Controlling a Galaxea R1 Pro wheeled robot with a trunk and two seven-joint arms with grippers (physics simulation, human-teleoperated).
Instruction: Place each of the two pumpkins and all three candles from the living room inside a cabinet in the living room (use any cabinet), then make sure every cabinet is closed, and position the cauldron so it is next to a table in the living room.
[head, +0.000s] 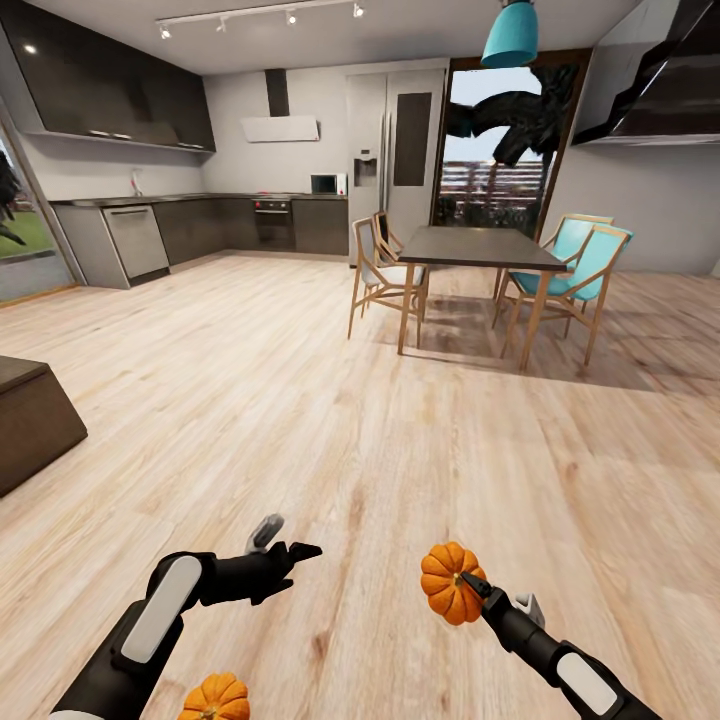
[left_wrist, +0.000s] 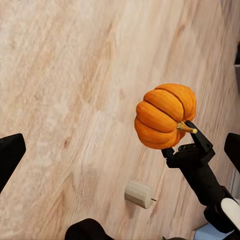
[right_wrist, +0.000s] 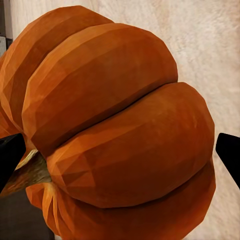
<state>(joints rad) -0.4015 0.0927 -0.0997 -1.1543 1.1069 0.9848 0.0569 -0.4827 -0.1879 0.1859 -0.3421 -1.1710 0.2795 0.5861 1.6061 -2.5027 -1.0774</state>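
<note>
Orange, low left: second pumpkin (head: 214, 697) sits at the head view's lower edge beside my left forearm; I cannot tell whether it rests on the floor (head: 300, 400) or on my base.
Left fingers (head: 287, 541): spread apart, empty, hovering over bare planks.
Candle (left_wrist: 139, 194): one beige stub standing upright on the floor, below my right arm in the left wrist view.
Right fingers (head: 478, 588): closed on the other pumpkin (head: 452, 582), held clear of the floor.
Grip detail: contact appears to be around the sides, the ribbed body held between the fingers.
Risk: a hold around the body may let the pumpkin swing or slip while I drive.
Risk, base: rolling could knock the candle away.
Cabinet (head: 30, 420): dark-brown unit at far left, well apart.
</note>
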